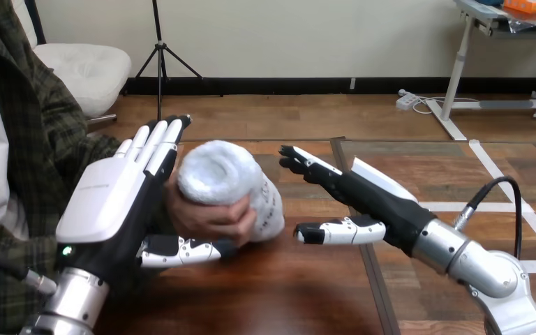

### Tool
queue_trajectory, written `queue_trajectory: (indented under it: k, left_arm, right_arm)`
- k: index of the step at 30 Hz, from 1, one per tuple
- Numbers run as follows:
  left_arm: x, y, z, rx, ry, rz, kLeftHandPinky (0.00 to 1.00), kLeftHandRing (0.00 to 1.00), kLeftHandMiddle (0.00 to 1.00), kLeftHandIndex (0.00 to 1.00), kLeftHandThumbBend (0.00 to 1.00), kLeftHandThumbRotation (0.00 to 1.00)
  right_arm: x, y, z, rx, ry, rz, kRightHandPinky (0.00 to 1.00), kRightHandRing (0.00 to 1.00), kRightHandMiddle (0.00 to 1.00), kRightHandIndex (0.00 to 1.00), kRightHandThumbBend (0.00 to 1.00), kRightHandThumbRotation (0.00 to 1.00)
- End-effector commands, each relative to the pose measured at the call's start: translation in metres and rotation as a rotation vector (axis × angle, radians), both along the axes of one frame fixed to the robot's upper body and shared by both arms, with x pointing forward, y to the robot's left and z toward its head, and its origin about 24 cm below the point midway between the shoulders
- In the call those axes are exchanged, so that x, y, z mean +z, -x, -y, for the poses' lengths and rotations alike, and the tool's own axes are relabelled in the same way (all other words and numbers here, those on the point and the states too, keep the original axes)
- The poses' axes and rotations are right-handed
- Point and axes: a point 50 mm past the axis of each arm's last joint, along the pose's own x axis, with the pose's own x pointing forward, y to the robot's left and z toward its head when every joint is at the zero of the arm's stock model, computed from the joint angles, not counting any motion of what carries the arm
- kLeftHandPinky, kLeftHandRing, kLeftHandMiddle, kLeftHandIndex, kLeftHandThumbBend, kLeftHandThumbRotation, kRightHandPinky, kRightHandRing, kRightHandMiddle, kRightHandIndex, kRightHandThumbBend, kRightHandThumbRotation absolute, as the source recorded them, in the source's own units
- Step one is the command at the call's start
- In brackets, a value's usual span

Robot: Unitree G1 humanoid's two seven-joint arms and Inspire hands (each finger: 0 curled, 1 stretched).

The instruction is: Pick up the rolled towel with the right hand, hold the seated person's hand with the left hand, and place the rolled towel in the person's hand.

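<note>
The white rolled towel (pixel 218 176) lies in the person's hand (pixel 206 220), whose fingers curl round its lower part, a little above the wooden table (pixel 286 293). My left hand (pixel 108 202) stands upright against the back of the person's hand. Its fingers are straight and its thumb reaches under the person's hand. My right hand (pixel 370 199) is open just right of the towel. A small gap separates it from the towel, and its fingers point left with the thumb below.
The person sits at the table's left side, with a dark plaid sleeve (pixel 49 139) running behind my left hand. The table's right edge (pixel 370 279) runs under my right hand.
</note>
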Motion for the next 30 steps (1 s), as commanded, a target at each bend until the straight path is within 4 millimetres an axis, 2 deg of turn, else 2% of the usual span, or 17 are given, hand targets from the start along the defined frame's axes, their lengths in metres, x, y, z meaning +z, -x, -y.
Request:
queue_trajectory:
  k: [1, 12, 19, 30]
  left_arm:
    - [0.018, 0.003, 0.003, -0.01, 0.015, 0.095, 0.96, 1.0, 1.0, 1.0, 1.0, 0.48]
    - [0.017, 0.012, 0.007, -0.036, 0.061, 0.092, 0.96, 1.0, 1.0, 1.0, 1.0, 0.48]
    - [0.009, 0.017, 0.01, -0.04, 0.086, 0.069, 0.96, 1.0, 1.0, 1.0, 1.0, 0.46]
    - [-0.009, 0.024, 0.012, -0.055, 0.17, 0.032, 0.98, 1.0, 1.0, 1.0, 1.0, 0.51]
  right_arm:
    - [0.009, -0.005, 0.004, -0.026, -0.026, 0.057, 1.0, 0.99, 0.97, 1.0, 1.0, 0.7]
    - [0.004, -0.002, 0.006, -0.044, -0.013, 0.06, 0.99, 0.99, 0.97, 1.0, 1.0, 0.73]
    - [0.003, 0.0, 0.006, -0.044, -0.024, 0.069, 0.99, 1.0, 0.98, 1.0, 1.0, 0.74]
    - [0.005, 0.004, 0.008, -0.041, -0.039, 0.086, 1.0, 1.0, 0.98, 1.0, 1.0, 0.73]
